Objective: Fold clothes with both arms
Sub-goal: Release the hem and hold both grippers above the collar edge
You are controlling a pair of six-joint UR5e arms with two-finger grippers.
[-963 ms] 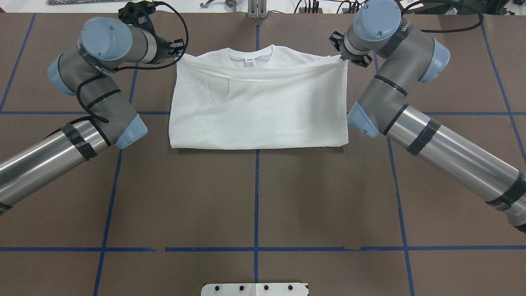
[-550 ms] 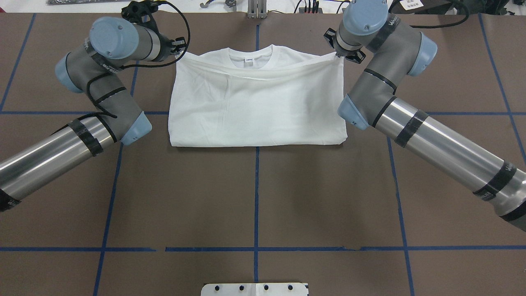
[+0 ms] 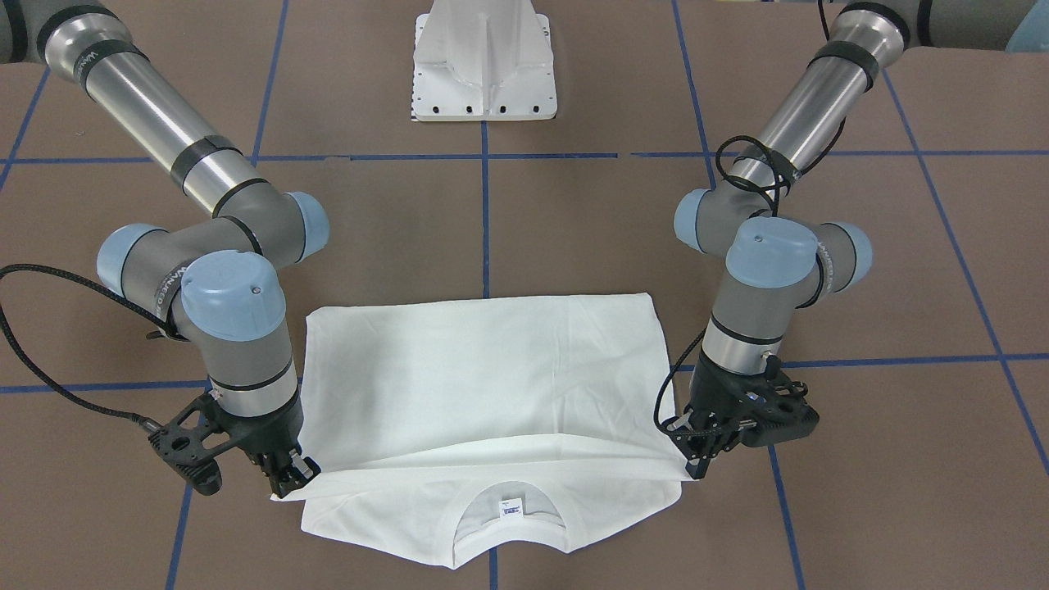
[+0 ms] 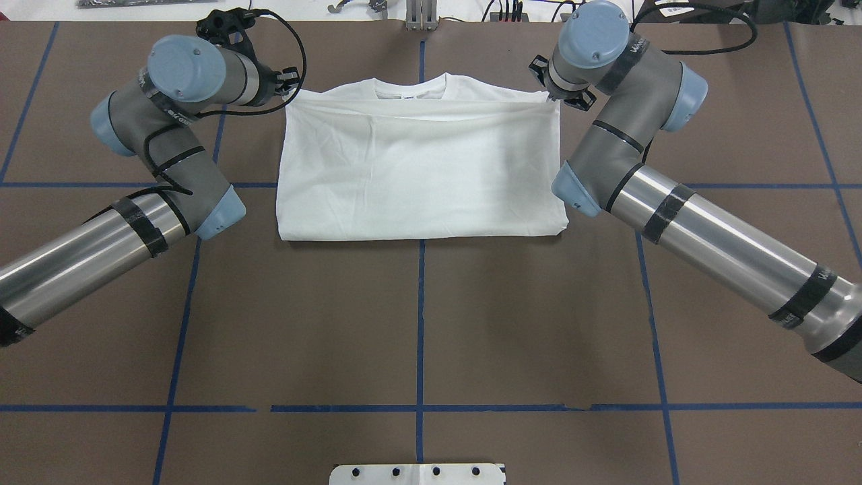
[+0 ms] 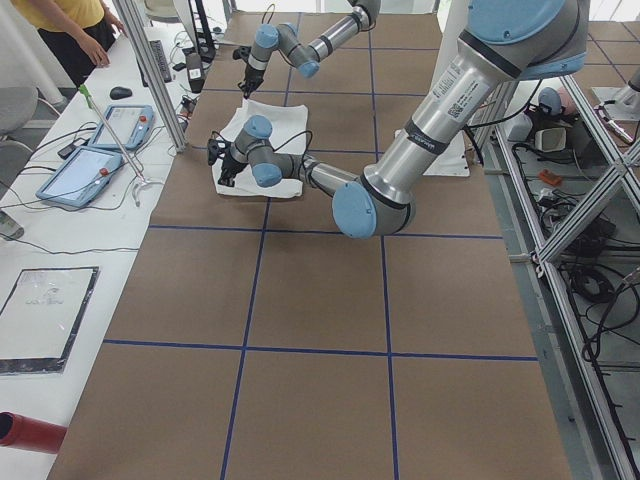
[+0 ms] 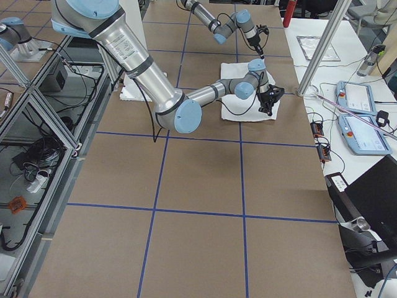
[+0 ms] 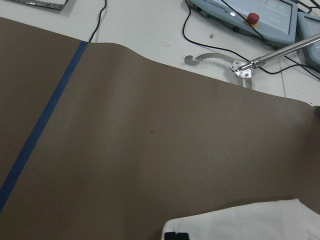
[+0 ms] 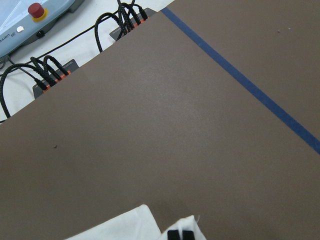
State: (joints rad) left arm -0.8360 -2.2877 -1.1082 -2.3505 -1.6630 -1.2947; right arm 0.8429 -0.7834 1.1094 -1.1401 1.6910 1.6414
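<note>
The white T-shirt [image 4: 417, 175] lies folded in half on the brown table, its lower half brought up over the chest. In the front-facing view the ribbed collar [image 3: 459, 547] and the neck label [image 3: 511, 508] still show past the folded edge. My left gripper [image 4: 289, 86] is shut on the folded layer's corner at the shirt's left shoulder; the front-facing view shows the same left gripper [image 3: 697, 469] low at the cloth. My right gripper [image 4: 553, 96] pinches the opposite corner, and this right gripper [image 3: 288, 483] sits just above the table. Both wrist views show mostly brown table, with fingertips and a bit of white cloth.
The white pedestal base [image 3: 485, 65] stands at the robot's side of the table. Blue tape lines [image 4: 419, 323] cross the brown surface. Beyond the far edge lie cables [image 8: 55, 75], teach pendants [image 7: 250, 15] and a metal hook [image 7: 207, 59]. A person [image 5: 60, 25] stands by the side bench.
Both grippers have carried the folded layer's corners farther from the robot and lower. The edge now lies flatter and covers most of the collar opening.
</note>
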